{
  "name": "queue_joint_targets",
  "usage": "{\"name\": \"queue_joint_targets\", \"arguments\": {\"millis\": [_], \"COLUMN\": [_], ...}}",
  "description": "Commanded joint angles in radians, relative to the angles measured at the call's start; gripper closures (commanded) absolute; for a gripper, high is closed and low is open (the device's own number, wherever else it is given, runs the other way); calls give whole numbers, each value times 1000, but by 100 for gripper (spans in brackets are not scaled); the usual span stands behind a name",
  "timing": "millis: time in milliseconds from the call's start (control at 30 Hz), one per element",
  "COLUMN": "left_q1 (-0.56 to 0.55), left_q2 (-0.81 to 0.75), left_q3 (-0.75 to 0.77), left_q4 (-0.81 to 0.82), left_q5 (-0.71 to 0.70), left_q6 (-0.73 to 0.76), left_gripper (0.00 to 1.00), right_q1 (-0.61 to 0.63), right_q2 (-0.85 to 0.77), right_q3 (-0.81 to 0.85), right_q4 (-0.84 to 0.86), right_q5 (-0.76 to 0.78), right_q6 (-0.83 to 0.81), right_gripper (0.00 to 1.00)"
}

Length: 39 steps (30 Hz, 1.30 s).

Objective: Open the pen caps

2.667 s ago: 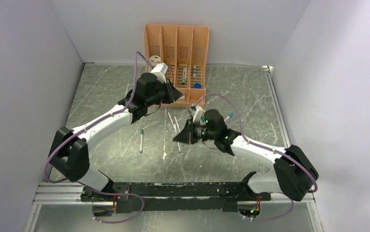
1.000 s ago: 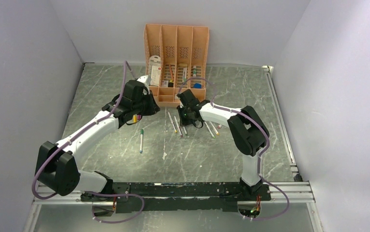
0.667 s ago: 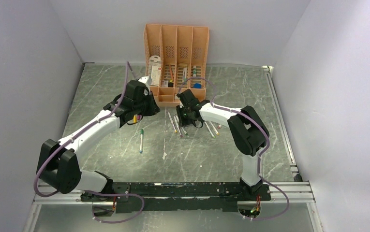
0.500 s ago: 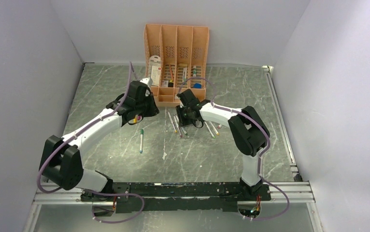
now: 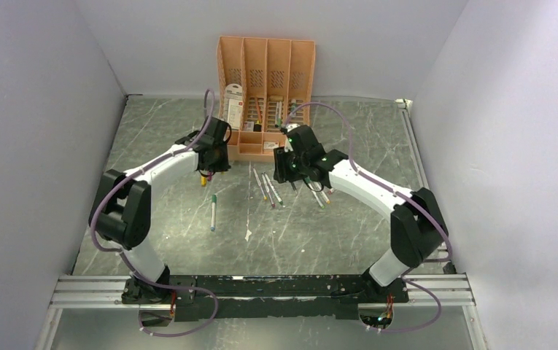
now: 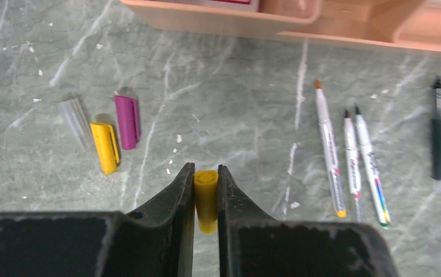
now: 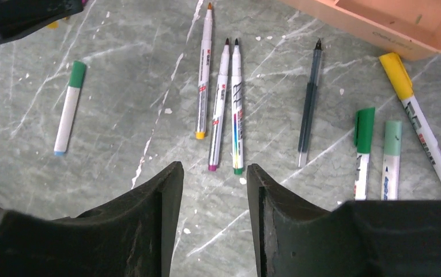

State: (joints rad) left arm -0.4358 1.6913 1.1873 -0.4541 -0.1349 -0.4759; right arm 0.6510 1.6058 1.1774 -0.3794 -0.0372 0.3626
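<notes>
Right now the left claw (image 6: 206,171) is pressed onto a yellow cap (image 6: 206,199), which stands between its fingers with no pen attached. Just ahead and to its left on the tabletop (image 6: 235,109) lie three loose caps side by side: a second yellow one (image 6: 105,148), a purple cap (image 6: 127,114) and a clear cap (image 6: 75,117).

The right claw (image 7: 212,172) is spread and holds nothing. It hangs over three uncapped pens (image 7: 221,104), so those need no work. A dark pen (image 7: 309,104) lies beside them.

The pens with caps on lie to either side:
- Three are off the right finger's outer side, near the peach organiser (image 7: 379,23): a green-capped pen (image 7: 363,151), a pale-green-capped pen (image 7: 391,160) and a yellow-capped pen (image 7: 419,135).
- A lone green-capped pen (image 7: 68,109) lies well off to the other side, nearer the left arm.

The group of three is plainly the right arm's reach. Their long axes run roughly along the fingers' own direction, caps at the far end. The spread fingers could therefore close straight across a barrel after a sideways shift, with little or no wrist turn. The yellow-capped one is slanted and would likely want a small turn.
</notes>
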Motion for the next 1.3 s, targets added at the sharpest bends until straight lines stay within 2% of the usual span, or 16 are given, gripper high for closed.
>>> {"name": "queue_joint_targets", "arguments": {"millis": [0, 567, 1267], "left_q1": [16, 26, 34], "left_q2": [40, 219, 263], "left_q3": [34, 121, 147], "left_q4": [-42, -84, -83], "left_q5": [-71, -223, -216], "left_q6": [17, 16, 11], "left_gripper": [88, 83, 68], "right_q1": [-2, 2, 3], "right_q2": [-71, -116, -106], "right_q3": [-62, -128, -132], "right_q4": [-12, 36, 44], "right_q5": [-37, -94, -104], "right_q6": [17, 24, 16], "right_gripper": [55, 52, 49]}}
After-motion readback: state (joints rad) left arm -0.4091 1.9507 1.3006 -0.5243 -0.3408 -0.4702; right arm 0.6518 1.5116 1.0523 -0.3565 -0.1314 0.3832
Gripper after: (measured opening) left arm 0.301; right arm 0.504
